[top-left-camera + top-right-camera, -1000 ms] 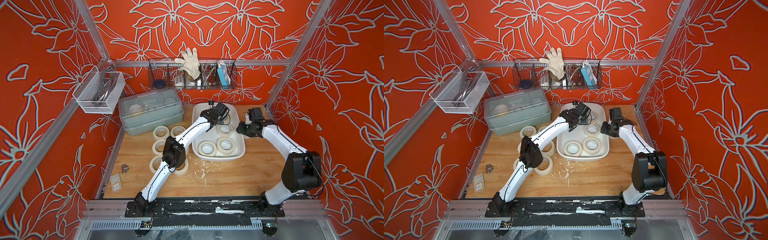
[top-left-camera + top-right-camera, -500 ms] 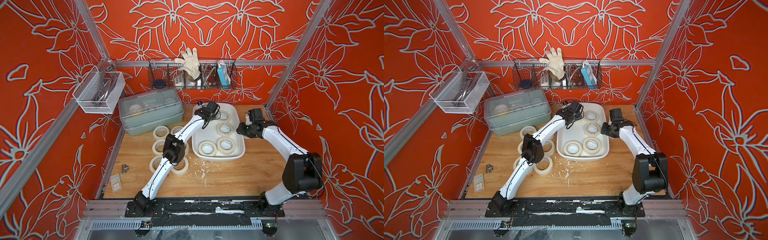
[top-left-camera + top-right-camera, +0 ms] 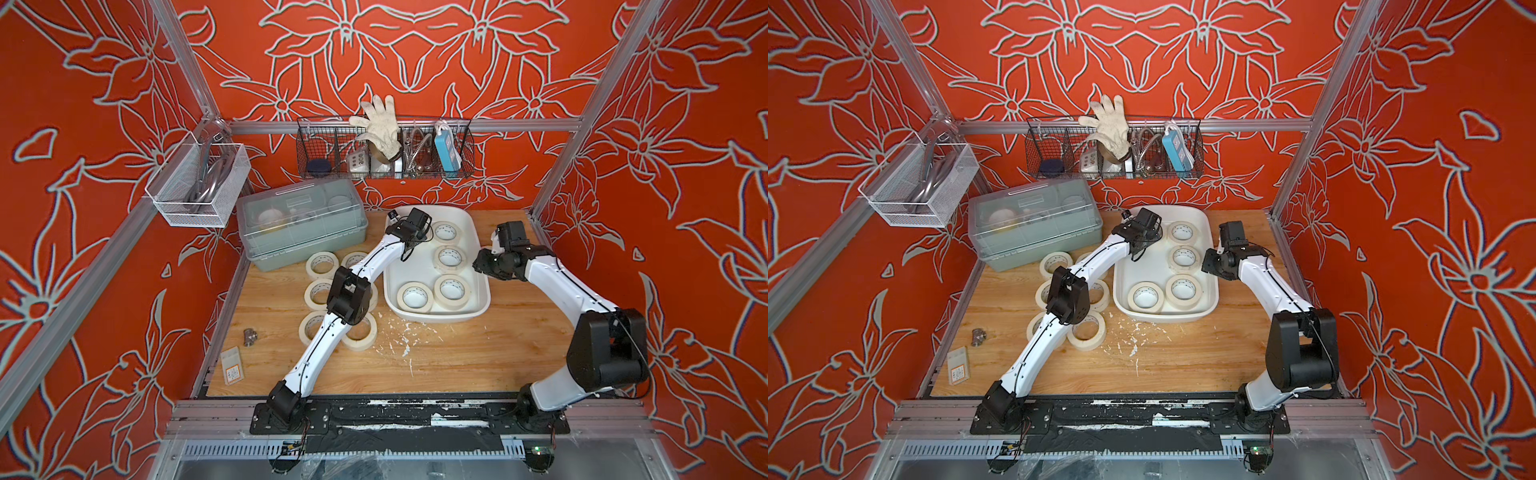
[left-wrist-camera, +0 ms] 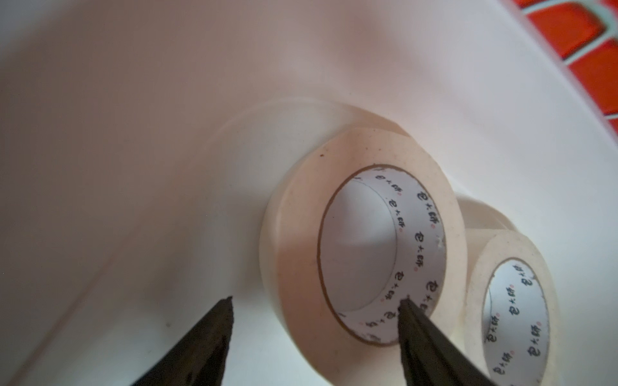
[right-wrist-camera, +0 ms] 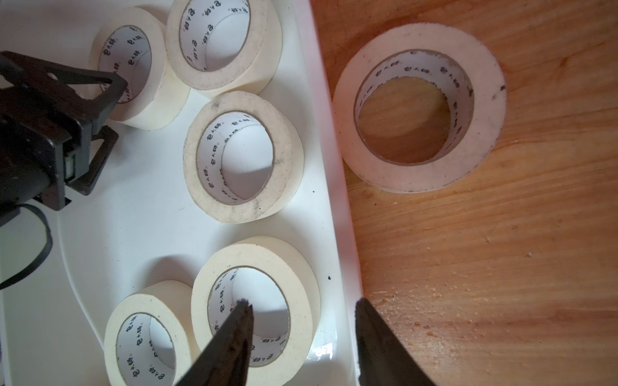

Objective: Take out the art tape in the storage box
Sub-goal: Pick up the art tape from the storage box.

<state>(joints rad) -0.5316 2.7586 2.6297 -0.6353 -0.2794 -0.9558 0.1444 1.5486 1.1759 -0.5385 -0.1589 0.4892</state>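
While left pincer straddles it, matte art tape ring seems ungripped.

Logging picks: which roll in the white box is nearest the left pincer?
The roll in the storage box's far left corner, under the left pincer: its jaws straddle that roll's wall, one over the core, one outside.

Both top views look steeply down from high above my bases onto the whole wooden table. My left wrist camera peers close into the storage box; my right wrist camera, also near, shares that box's inside.
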